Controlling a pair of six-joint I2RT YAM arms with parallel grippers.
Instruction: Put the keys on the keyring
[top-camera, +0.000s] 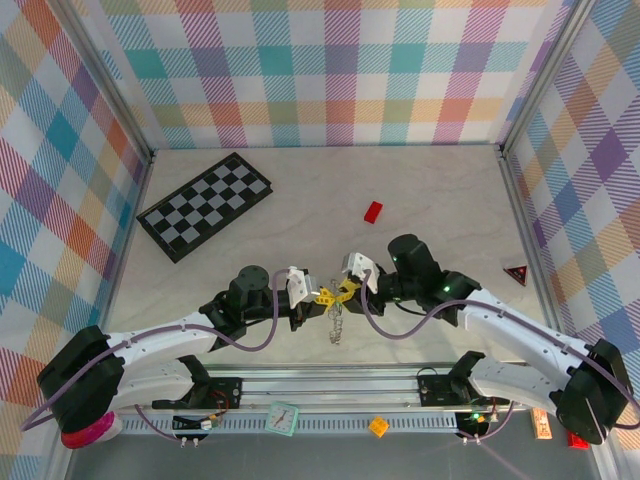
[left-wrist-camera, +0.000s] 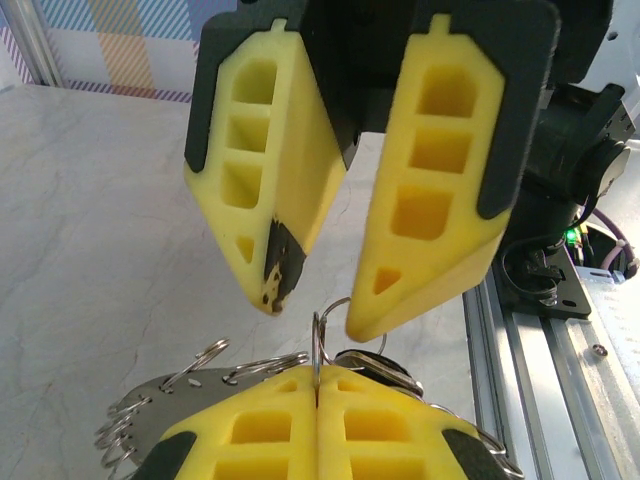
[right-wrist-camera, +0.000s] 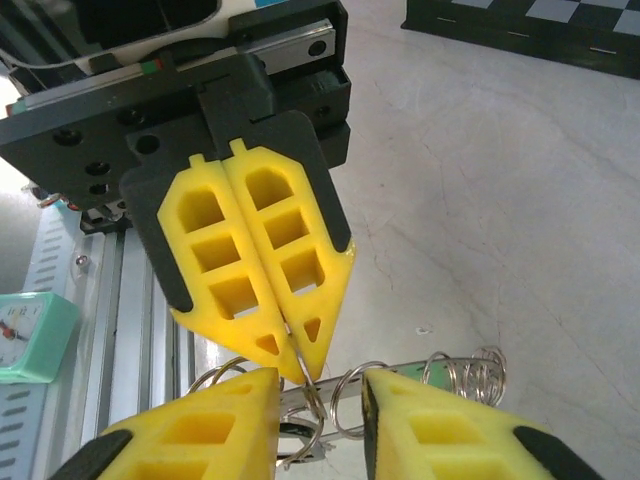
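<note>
The keyring (top-camera: 337, 325) is a bunch of thin silver wire loops that hangs between my two grippers above the table's front half. My left gripper (left-wrist-camera: 318, 385) is shut on one upright loop of the keyring (left-wrist-camera: 320, 335), and its closed yellow tips (right-wrist-camera: 300, 360) point sideways at the same loop. My right gripper (right-wrist-camera: 320, 390) stands open around the keyring (right-wrist-camera: 345, 405), with a finger (left-wrist-camera: 420, 240) on each side of the held loop. A black-headed key (left-wrist-camera: 385, 362) lies just behind my left fingers. A pale green piece (right-wrist-camera: 440, 368) shows among further loops.
A black-and-grey chequerboard (top-camera: 205, 205) lies at the back left, and a small red block (top-camera: 373, 211) at the back centre. A red-and-black triangle (top-camera: 516, 273) sits by the right wall. The metal rail (top-camera: 330, 385) runs along the near edge, with a teal clock (top-camera: 283, 418) below it.
</note>
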